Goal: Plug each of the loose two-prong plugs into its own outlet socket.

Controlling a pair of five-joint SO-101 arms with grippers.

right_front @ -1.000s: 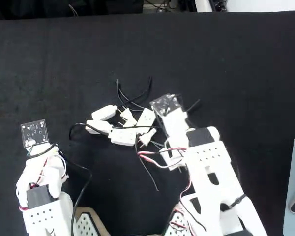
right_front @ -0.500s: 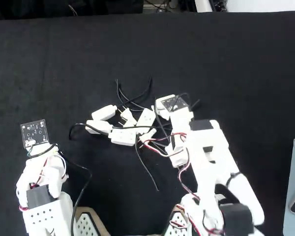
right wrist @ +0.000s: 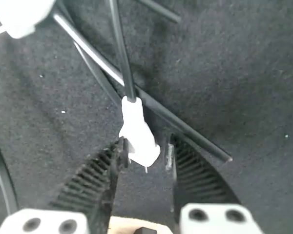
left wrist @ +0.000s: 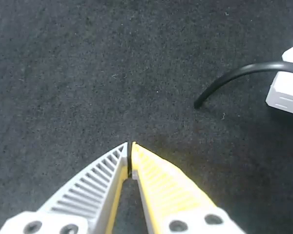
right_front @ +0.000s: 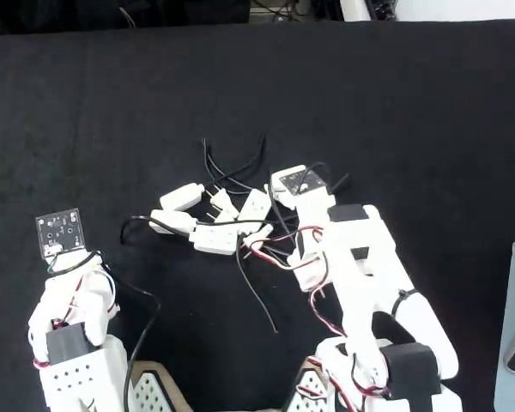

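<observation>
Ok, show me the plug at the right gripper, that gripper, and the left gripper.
plug (right wrist: pixel 136 129), right wrist view, on its white body.
right gripper (right wrist: pixel 145 146), right wrist view, midway between its open fingertips.
left gripper (left wrist: pixel 130 147), left wrist view, where the shut fingertips meet.

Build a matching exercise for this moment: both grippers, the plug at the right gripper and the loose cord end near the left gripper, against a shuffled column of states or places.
Things
1. left gripper
2. right gripper
3. white plug
4. black cord end

States or places
A. lying between two dark fingers
B. open, at the tangle of plugs
C. shut, over bare black cloth
D. loose on the cloth, its cord running to a white block

Pairs: 1-C, 2-B, 3-A, 4-D
</observation>
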